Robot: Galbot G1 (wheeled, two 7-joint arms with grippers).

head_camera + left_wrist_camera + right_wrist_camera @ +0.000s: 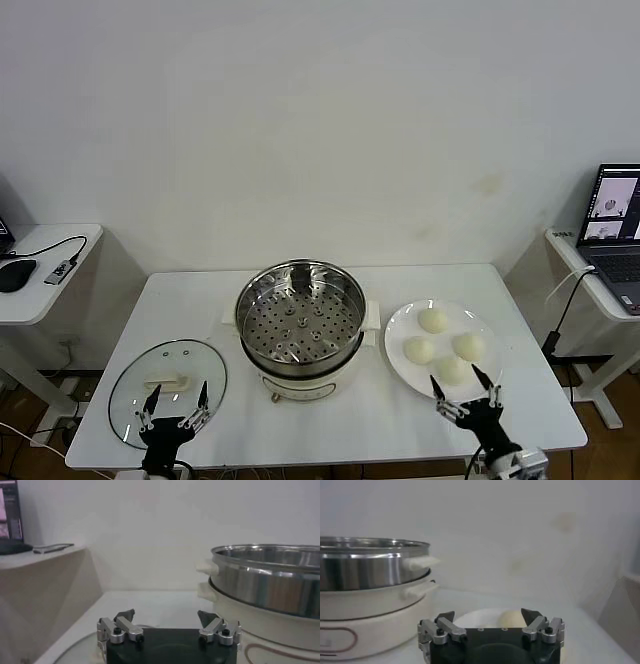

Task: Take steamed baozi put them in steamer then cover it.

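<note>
Steamer [300, 325] at the table's [360, 420] centre, uncovered. Right gripper [467, 388] (jaws wide, empty) at the front edge, just before four baozi [441, 349] on a plate [398, 360]. Left gripper [176, 398], equally wide, over the cover [140, 385] near the front-left corner.

A white worktop [330, 420] carries three things. The cover [167, 388] lies flat beneath the left jaws, and the steamer [300, 328] stands between the two pairs of jaws. A white plate [400, 365] lies under and just beyond the right jaws.
</note>
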